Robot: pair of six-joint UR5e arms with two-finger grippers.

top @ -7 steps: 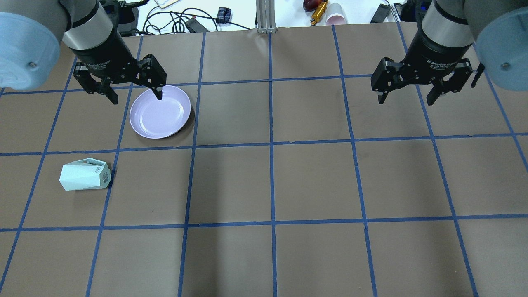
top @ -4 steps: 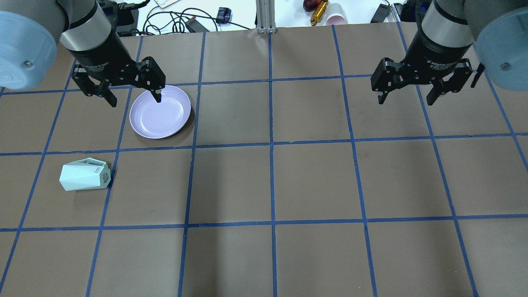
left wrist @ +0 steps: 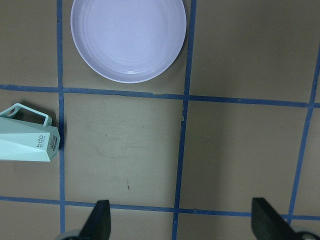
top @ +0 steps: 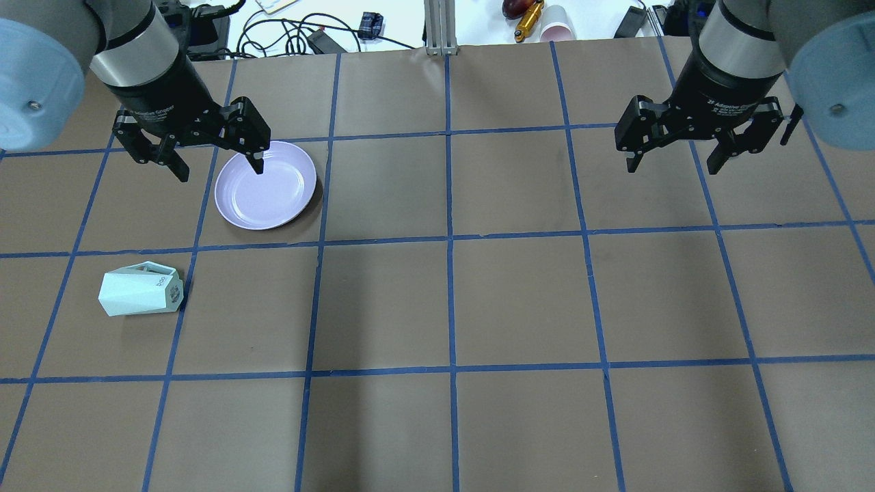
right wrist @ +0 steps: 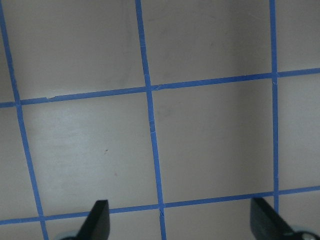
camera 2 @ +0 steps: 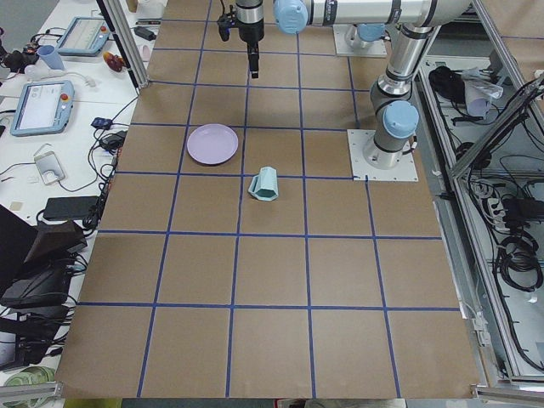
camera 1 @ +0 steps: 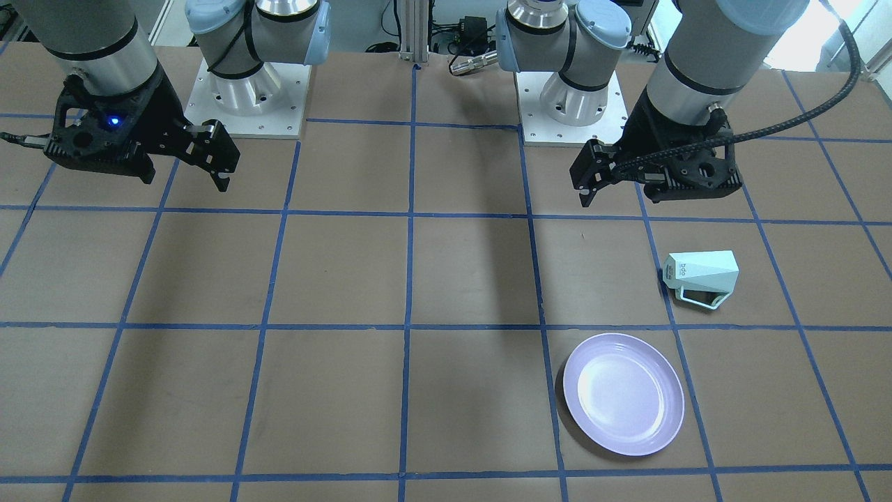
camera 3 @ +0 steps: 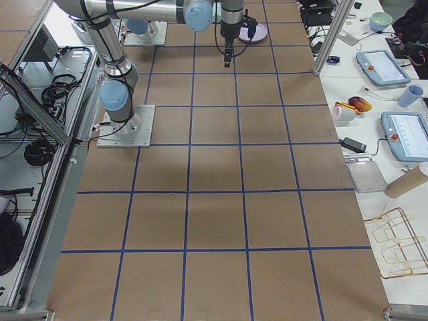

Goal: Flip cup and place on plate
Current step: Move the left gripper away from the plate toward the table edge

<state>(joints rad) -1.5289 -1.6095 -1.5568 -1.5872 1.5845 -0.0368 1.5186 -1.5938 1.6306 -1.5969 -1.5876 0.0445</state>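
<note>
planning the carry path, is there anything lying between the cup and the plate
Nothing but bare brown table with two blue tape lines crossing between the cup and the plate; the left wrist view shows it best.

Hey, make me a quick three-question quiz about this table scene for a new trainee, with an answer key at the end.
1. True or false: the cup stands upright on the plate.
2. Which gripper is nearer the cup? A) left gripper B) right gripper
3. Fill in: both grippers' jaws are ____ and hold nothing.

Key:
1. False. The cup lies on its side on the table, apart from the empty plate.
2. A. The left gripper hangs above the table on the cup's side; the right gripper is over the far half.
3. open
</note>
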